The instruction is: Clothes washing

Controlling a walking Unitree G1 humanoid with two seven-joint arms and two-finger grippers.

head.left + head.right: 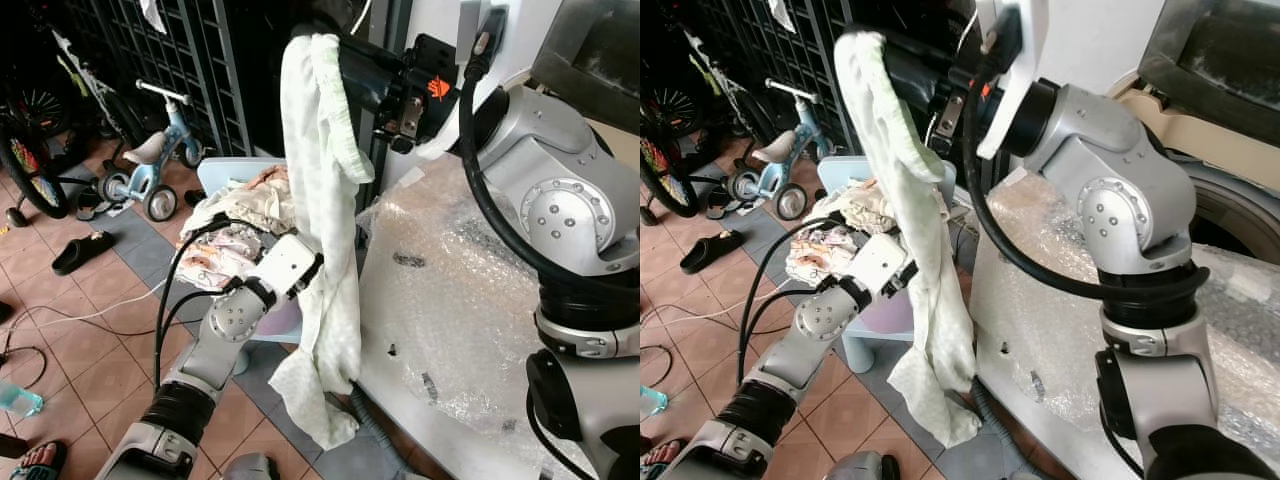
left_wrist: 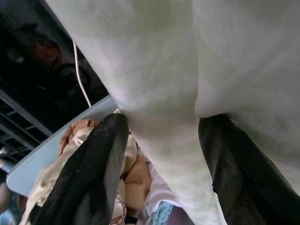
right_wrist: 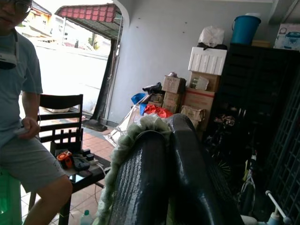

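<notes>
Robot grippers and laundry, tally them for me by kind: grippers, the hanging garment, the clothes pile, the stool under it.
Grippers: 2, the left gripper open around the cloth, the right gripper shut on its top.
Hanging pale green garment: 1.
Pile of clothes: 1.
Light blue stool: 1.
Total: 5.

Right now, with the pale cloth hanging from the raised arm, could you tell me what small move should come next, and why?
Probably close the left pincer on the cloth. The right pincer is shut on the pale cloth, held high, but the cloth's tail hangs down to the floor beside the bubble-wrapped machine. The left pincer is open around the cloth, so it could close and gather the slack.
</notes>
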